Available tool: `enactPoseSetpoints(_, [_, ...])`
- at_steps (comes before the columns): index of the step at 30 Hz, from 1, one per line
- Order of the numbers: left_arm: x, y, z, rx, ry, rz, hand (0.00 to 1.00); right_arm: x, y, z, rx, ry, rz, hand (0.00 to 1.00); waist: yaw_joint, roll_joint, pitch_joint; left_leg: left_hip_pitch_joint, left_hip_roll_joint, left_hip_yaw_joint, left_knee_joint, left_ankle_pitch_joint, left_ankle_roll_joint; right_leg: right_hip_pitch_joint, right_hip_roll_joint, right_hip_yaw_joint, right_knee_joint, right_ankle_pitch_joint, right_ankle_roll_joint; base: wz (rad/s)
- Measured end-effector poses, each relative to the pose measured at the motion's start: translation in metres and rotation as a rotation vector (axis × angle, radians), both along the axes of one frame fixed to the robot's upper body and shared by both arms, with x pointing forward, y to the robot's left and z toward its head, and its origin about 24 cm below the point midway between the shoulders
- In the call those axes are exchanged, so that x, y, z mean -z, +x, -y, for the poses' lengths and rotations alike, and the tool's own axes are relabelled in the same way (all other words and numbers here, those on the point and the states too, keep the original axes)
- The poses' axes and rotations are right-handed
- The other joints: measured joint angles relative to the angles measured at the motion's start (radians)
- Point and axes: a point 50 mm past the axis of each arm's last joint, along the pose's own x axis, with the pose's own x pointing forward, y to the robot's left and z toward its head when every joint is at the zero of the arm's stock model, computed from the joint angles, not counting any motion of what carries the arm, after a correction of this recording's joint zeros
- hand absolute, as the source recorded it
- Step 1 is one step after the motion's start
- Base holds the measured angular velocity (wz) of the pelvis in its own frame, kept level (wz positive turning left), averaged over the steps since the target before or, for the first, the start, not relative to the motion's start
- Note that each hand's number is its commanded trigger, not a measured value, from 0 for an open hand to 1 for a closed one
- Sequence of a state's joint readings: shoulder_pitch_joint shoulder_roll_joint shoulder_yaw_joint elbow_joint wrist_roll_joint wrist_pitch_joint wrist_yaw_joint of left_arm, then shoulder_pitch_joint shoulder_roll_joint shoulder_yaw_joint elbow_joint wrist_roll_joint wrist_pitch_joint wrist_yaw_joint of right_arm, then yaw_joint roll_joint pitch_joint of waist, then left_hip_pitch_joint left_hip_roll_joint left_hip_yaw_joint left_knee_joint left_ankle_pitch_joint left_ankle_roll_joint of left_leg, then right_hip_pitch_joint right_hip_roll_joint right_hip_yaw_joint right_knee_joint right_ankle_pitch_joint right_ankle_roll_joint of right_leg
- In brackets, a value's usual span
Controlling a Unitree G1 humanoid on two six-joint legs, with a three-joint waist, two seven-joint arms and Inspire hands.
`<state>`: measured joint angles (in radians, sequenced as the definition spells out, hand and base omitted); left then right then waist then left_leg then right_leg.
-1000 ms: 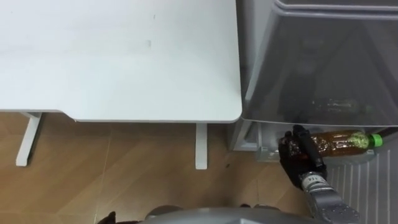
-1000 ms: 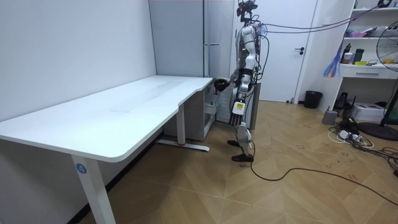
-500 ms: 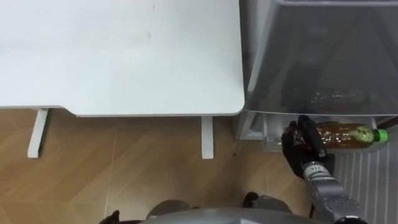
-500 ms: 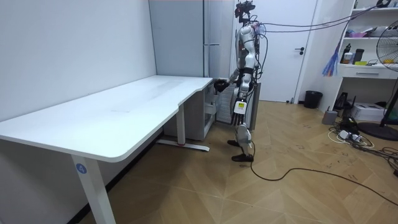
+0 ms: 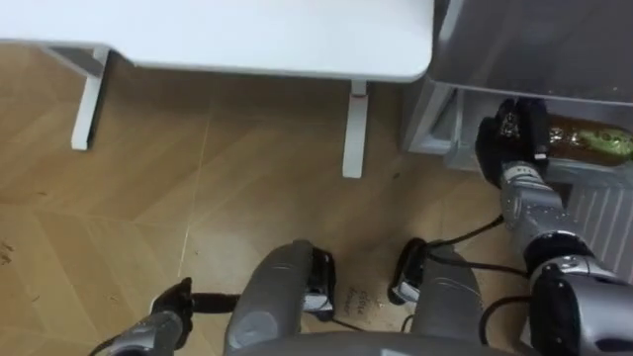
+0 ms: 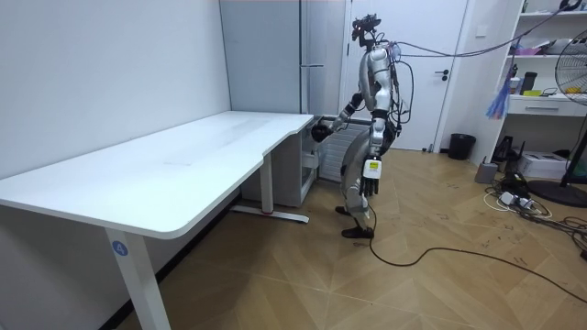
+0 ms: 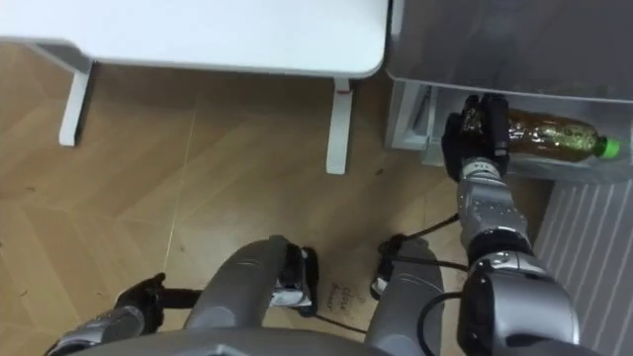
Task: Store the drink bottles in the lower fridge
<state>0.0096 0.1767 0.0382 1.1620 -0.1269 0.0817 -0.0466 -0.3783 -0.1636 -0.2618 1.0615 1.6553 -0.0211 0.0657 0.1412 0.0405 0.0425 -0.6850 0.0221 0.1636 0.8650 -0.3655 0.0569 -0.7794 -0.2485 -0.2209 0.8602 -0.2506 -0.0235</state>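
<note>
An amber drink bottle [image 5: 586,139] with a green cap [image 7: 612,148] lies on its side at the low opening of the grey fridge [image 5: 534,40], just under its front edge. My right hand [image 5: 509,143] is shut on the bottle's base end, and the cap points to the right. In the right eye view the same hand [image 7: 480,138] grips the bottle [image 7: 549,133]. In the room view I stand bent before the fridge [image 6: 312,55], with my right hand [image 6: 318,130] reaching toward it. My left hand [image 5: 168,309] hangs low at my left side.
The white desk [image 5: 247,30] stands to the left of the fridge, with its legs [image 5: 353,129] on the wooden floor. A ribbed grey panel [image 5: 593,213] lies on the right below the bottle. Open floor lies in front of my feet.
I have bent my knees and leaned toward the fridge, and the eye view has tipped down to the floor and my legs. My right hand has sunk a little with the bottle.
</note>
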Motion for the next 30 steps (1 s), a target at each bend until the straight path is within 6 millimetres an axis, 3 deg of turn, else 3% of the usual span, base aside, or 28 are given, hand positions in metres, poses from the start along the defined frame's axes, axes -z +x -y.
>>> enactPoseSetpoints(4, [0.0,0.002,0.001,0.015,0.001,0.0,0.0,-0.006,0.008,0.004,0.036,0.025,0.006,1.0,0.004,0.003,-0.0001,-0.096,0.001,-0.005,0.09,-0.025,0.005,-0.092,-0.022,0.002,0.086,-0.019,-0.008,0.1])
enactPoseSetpoints(10, [-0.001,0.005,0.002,0.028,0.017,0.004,0.0,-0.027,0.025,0.021,0.04,-0.022,0.034,1.0,0.004,0.002,0.0003,-0.182,-0.008,-0.006,0.133,-0.028,0.009,-0.179,-0.046,0.003,0.135,-0.034,-0.011,0.08])
enactPoseSetpoints(11, [0.0,0.004,0.002,0.034,0.017,0.0,0.0,-0.032,0.027,0.025,0.042,-0.035,0.042,0.78,0.006,0.002,0.0004,-0.19,-0.008,-0.009,0.136,-0.028,0.009,-0.184,-0.046,0.0,0.136,-0.034,-0.01,0.08])
enactPoseSetpoints(12, [0.0,0.003,0.003,0.043,0.017,-0.005,0.0,-0.037,0.031,0.028,0.044,-0.043,0.047,0.29,0.004,0.001,0.0006,-0.193,-0.009,-0.011,0.136,-0.028,0.009,-0.184,-0.047,-0.002,0.136,-0.033,-0.01,0.11])
enactPoseSetpoints(13, [0.0,0.003,0.004,0.052,0.017,-0.007,0.0,-0.044,0.036,0.031,0.046,-0.051,0.051,1.0,0.003,-0.001,0.0011,-0.195,-0.011,-0.013,0.136,-0.029,0.009,-0.185,-0.046,-0.002,0.137,-0.034,-0.011,0.08])
enactPoseSetpoints(16, [0.0,0.003,0.004,0.049,0.023,-0.006,0.0,-0.066,0.052,0.036,0.047,-0.067,0.085,1.0,-0.003,-0.006,0.001,-0.197,-0.011,-0.013,0.135,-0.033,0.007,-0.185,-0.046,-0.005,0.136,-0.035,-0.013,0.01])
enactPoseSetpoints(19, [-0.001,0.004,0.001,0.046,0.043,0.007,0.0,-0.066,0.052,0.037,0.029,-0.081,0.049,1.0,-0.011,-0.016,0.0015,-0.197,-0.009,-0.017,0.135,-0.032,0.012,-0.185,-0.043,-0.004,0.129,-0.032,-0.011,-0.05])
enactPoseSetpoints(20, [-0.001,0.004,0.001,0.047,0.043,0.012,0.0,-0.067,0.052,0.038,0.029,-0.084,0.043,0.15,-0.011,-0.016,0.0012,-0.197,-0.009,-0.017,0.135,-0.032,0.013,-0.185,-0.043,-0.004,0.128,-0.031,-0.01,0.0])
enactPoseSetpoints(21, [-0.001,0.005,0.0,0.047,0.046,0.02,0.0,-0.068,0.052,0.038,0.029,-0.085,0.038,0.0,-0.012,-0.016,0.0011,-0.198,-0.01,-0.017,0.135,-0.033,0.015,-0.185,-0.044,-0.004,0.125,-0.03,-0.007,0.0])
enactPoseSetpoints(28, [-0.001,0.005,0.0,0.045,0.047,0.012,0.0,-0.072,0.054,0.042,0.046,-0.085,0.022,0.0,-0.01,-0.011,-0.0004,-0.195,-0.015,-0.006,0.107,-0.024,0.027,-0.187,-0.045,-0.002,0.093,-0.014,0.008,-0.03])
enactPoseSetpoints(30, [-0.001,0.005,-0.001,0.044,0.049,0.008,0.0,-0.072,0.053,0.043,0.049,-0.086,0.024,0.0,-0.011,-0.009,-0.0011,-0.193,-0.015,-0.003,0.1,-0.021,0.029,-0.187,-0.045,-0.002,0.088,-0.009,0.005,-0.02])
